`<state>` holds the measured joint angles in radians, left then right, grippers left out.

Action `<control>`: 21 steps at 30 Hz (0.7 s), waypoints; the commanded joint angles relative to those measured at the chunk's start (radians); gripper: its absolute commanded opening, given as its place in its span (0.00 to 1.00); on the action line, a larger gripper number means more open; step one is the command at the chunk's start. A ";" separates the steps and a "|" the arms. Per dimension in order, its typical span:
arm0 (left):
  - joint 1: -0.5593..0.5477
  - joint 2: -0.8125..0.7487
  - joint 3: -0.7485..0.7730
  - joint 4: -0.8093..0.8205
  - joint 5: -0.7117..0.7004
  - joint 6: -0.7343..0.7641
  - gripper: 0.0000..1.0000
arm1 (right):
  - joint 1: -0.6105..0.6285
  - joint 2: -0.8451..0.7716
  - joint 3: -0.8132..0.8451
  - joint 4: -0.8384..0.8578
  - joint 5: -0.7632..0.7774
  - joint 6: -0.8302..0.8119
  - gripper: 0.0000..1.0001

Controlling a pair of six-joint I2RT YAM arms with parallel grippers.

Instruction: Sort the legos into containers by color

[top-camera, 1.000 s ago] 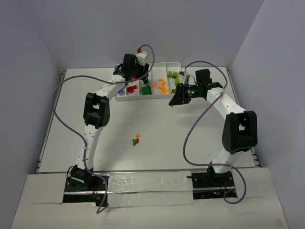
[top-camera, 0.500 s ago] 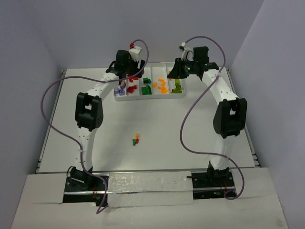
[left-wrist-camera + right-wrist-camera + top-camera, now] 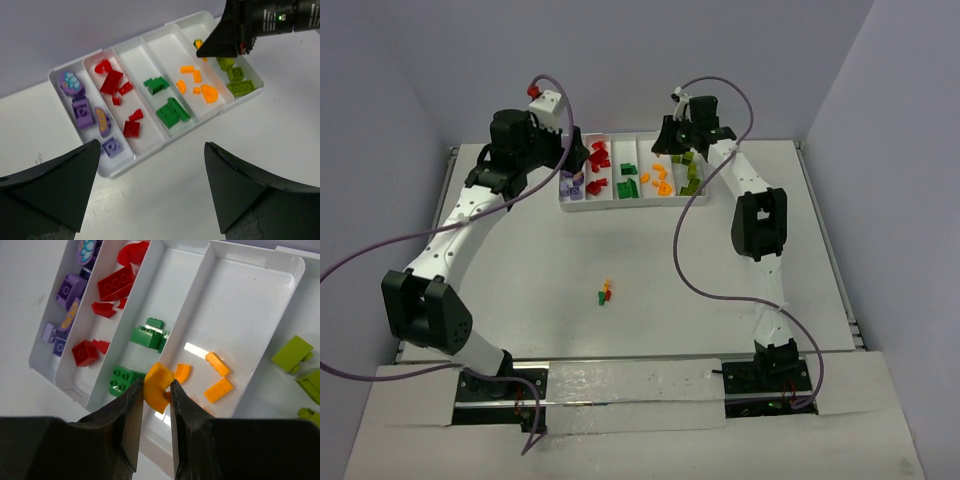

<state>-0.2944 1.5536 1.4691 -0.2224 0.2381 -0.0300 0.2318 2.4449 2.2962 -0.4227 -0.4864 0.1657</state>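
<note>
An orange brick [image 3: 159, 388] is grasped by the right claw [image 3: 153, 392]; release is best withheld until it is centred over the orange compartment [image 3: 245, 305], upper right of the frame; the left claw [image 3: 151, 160] is released, empty.

Glossy plastic tray [image 3: 250, 305], matt table [image 3: 670, 270]

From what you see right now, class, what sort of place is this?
Probably a robotics lab test cell: two white-and-black robot arms bolted to a white table, plain grey walls closing it in, and a white plastic compartment tray of small coloured plastic toy bricks.
</note>
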 commanded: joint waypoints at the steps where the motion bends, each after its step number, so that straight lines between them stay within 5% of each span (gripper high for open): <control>1: 0.030 -0.013 -0.085 -0.076 0.032 -0.036 0.94 | 0.022 0.047 0.067 0.120 0.086 0.021 0.10; 5: 0.037 -0.033 -0.146 -0.105 0.053 -0.009 0.95 | 0.034 0.065 0.050 0.196 0.129 0.029 0.26; 7: 0.037 -0.045 -0.172 -0.123 0.069 0.011 0.96 | 0.034 0.072 0.048 0.212 0.146 0.033 0.41; 14: 0.037 -0.084 -0.250 -0.176 0.118 0.059 0.97 | 0.035 0.074 0.036 0.225 0.157 0.031 0.64; 21: 0.037 -0.110 -0.311 -0.185 0.143 0.073 0.97 | 0.035 0.014 0.008 0.201 0.113 0.015 0.72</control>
<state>-0.2588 1.4878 1.1754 -0.4013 0.3427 0.0190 0.2657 2.5244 2.3074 -0.2526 -0.3567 0.1930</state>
